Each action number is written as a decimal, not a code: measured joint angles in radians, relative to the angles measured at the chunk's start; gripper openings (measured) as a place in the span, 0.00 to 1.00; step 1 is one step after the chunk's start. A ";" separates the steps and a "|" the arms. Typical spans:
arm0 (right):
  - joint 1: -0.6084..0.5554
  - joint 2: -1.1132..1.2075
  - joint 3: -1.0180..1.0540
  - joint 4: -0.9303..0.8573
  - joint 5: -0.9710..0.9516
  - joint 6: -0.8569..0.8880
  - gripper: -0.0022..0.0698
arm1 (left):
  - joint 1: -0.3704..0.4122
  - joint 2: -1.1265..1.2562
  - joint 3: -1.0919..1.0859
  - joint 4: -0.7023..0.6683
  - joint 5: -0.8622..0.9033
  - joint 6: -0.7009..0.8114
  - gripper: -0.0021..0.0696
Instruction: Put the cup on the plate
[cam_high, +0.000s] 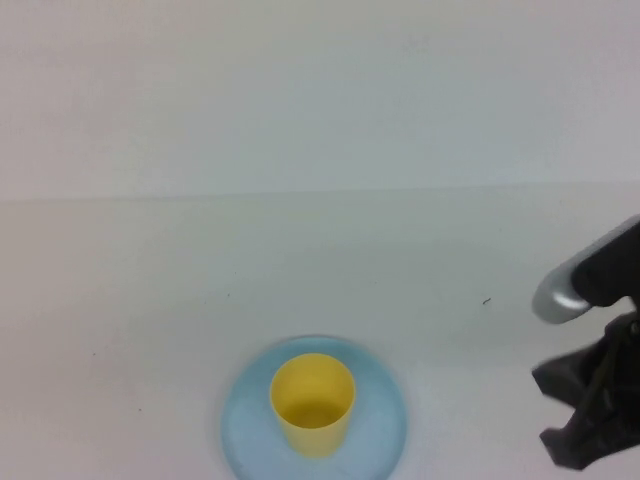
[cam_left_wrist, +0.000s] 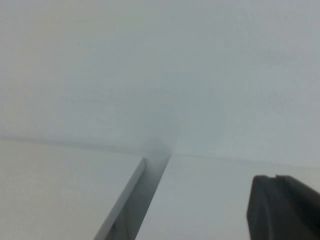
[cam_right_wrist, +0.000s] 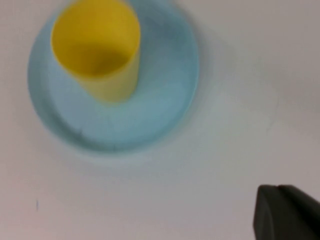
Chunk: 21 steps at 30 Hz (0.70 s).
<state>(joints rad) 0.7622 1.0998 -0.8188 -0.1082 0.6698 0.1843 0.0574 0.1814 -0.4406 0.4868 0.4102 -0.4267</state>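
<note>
The yellow cup stands upright on the light blue plate at the table's near edge, a little left of the middle. In the right wrist view the cup sits inside the plate, off-centre. My right gripper hangs at the table's right edge, well clear of the plate. Its dark fingers show pressed together in the right wrist view, holding nothing. My left gripper is out of the high view. Its fingers are together over bare white table.
The white table meets a white wall at the back. A small dark speck lies right of centre. In the left wrist view a grey seam or edge runs across the white surface.
</note>
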 joint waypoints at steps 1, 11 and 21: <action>-0.004 -0.020 0.021 -0.023 -0.059 0.000 0.03 | 0.002 -0.026 0.005 -0.004 0.000 0.000 0.03; -0.306 -0.459 0.315 -0.066 -0.608 0.004 0.03 | 0.002 -0.208 0.246 -0.025 -0.202 0.000 0.03; -0.737 -0.896 0.594 -0.066 -0.542 0.008 0.03 | 0.002 -0.199 0.388 0.089 -0.374 0.000 0.03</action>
<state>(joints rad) 0.0255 0.2036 -0.2247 -0.1747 0.1275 0.1926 0.0590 -0.0175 -0.0524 0.5761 0.0364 -0.4267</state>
